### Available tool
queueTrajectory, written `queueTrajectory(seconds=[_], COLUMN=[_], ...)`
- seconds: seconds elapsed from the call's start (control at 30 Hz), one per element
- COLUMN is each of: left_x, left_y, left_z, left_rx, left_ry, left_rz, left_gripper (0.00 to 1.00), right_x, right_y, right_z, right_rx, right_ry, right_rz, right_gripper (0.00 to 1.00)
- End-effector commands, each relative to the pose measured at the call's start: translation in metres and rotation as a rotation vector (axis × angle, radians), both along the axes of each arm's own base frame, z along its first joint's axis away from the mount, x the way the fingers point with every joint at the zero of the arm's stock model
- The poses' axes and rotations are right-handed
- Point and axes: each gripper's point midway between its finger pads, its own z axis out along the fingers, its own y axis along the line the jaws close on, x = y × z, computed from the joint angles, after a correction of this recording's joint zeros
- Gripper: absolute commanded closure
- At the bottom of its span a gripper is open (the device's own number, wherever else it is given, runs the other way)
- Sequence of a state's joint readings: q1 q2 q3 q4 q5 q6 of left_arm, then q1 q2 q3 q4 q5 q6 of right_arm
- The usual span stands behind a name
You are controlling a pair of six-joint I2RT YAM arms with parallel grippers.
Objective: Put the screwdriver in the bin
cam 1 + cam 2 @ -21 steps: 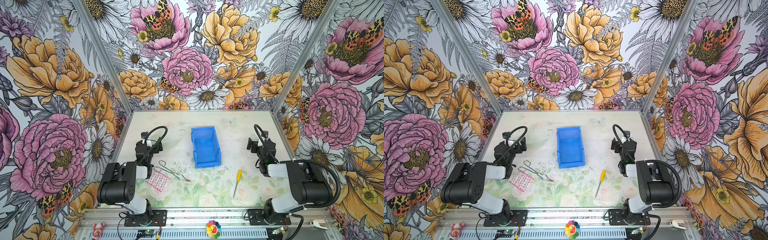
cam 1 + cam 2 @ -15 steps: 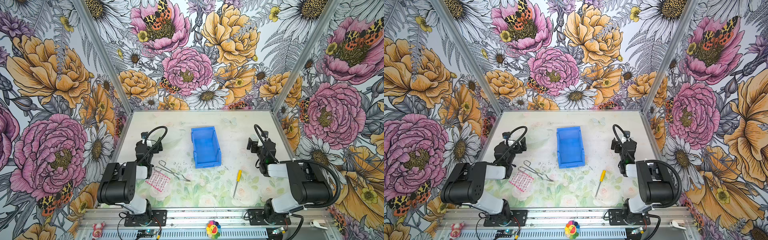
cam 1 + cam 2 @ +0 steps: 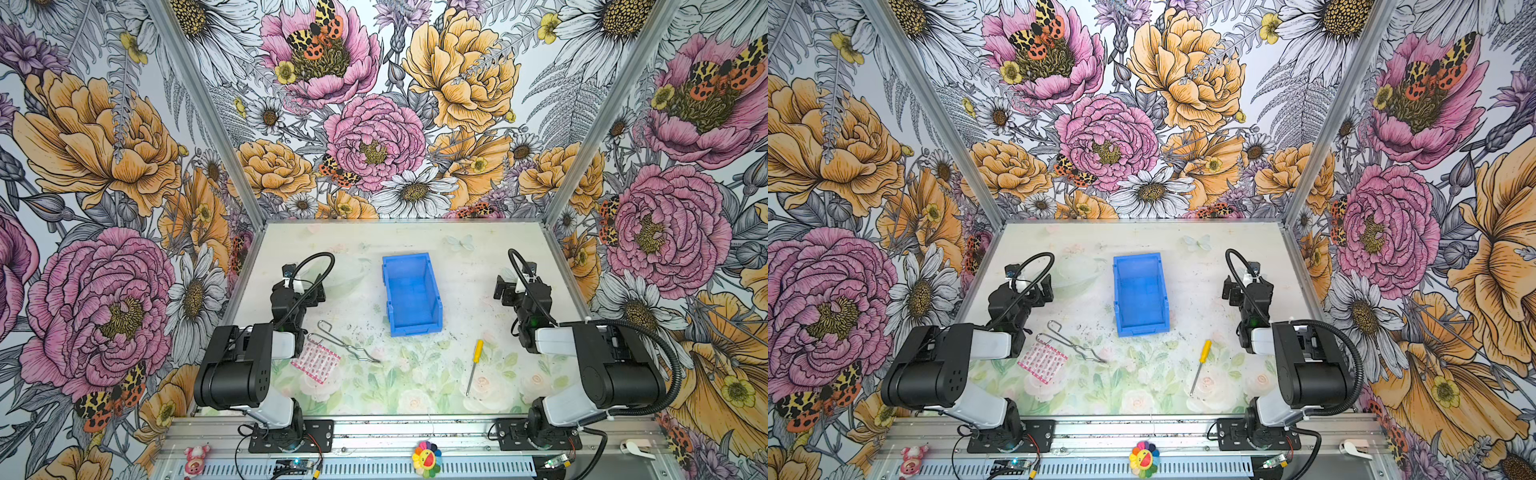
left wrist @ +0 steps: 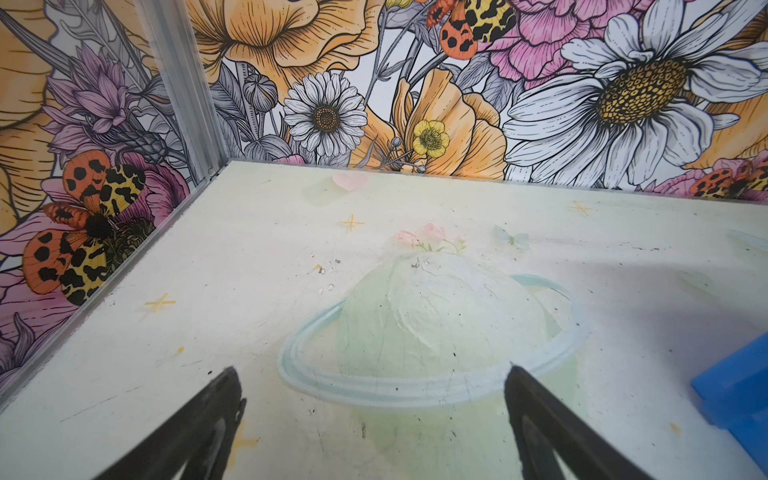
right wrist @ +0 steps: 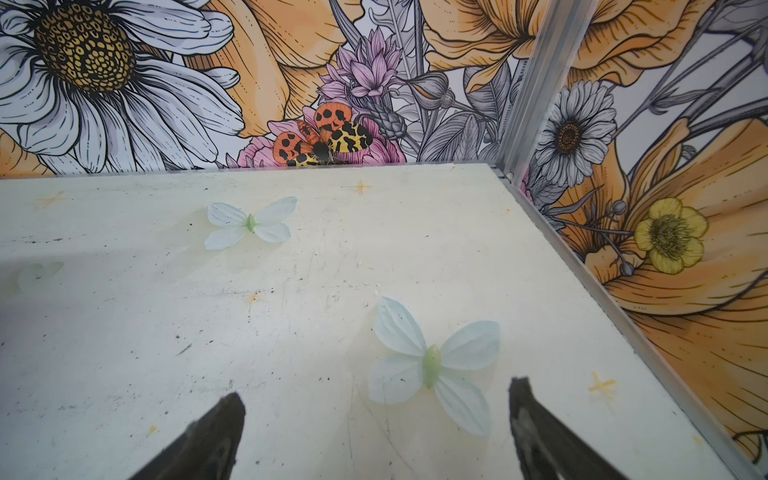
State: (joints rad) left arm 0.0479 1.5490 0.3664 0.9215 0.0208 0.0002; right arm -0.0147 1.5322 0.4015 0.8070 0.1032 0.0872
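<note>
The screwdriver [image 3: 475,362] [image 3: 1200,363], yellow-handled with a thin silver shaft, lies on the table in front of the bin and to its right. The bright blue bin [image 3: 411,294] [image 3: 1140,300] stands near the table's middle with nothing in it; a corner of the bin [image 4: 735,399] shows in the left wrist view. My left gripper [image 3: 306,286] [image 3: 1036,287] [image 4: 370,374] is open above bare table, left of the bin. My right gripper [image 3: 508,286] [image 3: 1234,287] [image 5: 376,388] is open over bare table, right of the bin and beyond the screwdriver. Neither holds anything.
Bent silver wire tongs [image 3: 345,341] [image 3: 1073,343] and a pink patterned square [image 3: 316,360] [image 3: 1042,360] lie in front of the left gripper. Floral walls close the table on three sides; a metal rail runs along the front edge [image 3: 415,428].
</note>
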Motion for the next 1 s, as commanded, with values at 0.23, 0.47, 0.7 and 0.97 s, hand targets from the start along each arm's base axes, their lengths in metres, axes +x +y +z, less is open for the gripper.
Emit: queueTrajectory(seconds=[0.23,0.47,0.7,0.97], left_x=[0.004,0.004,0.002,-0.01], left_y=[-0.006,-0.005,0.0,-0.017], left_z=[0.008,0.007,0.023,0.026], left_rx=[0.004,0.004,0.004,0.032], left_ry=[-0.024,-0.022,-0.016,0.211], left_rz=[-0.032,-0.032,0.006,0.009], left_gripper=[0.01,0.01,0.01,0.01], right_x=[0.002,0.002,0.001,-0.029], right_y=[-0.001,-0.001,0.001,-0.005], right_z=[0.008,0.008,0.029,0.036], right_rx=[-0.007,-0.006,-0.031,0.098], right_ry=[-0.037,-0.036,0.014,0.278], right_rz=[0.005,0.004,-0.029,-0.233], right_gripper=[0.01,0.0,0.0,0.01])
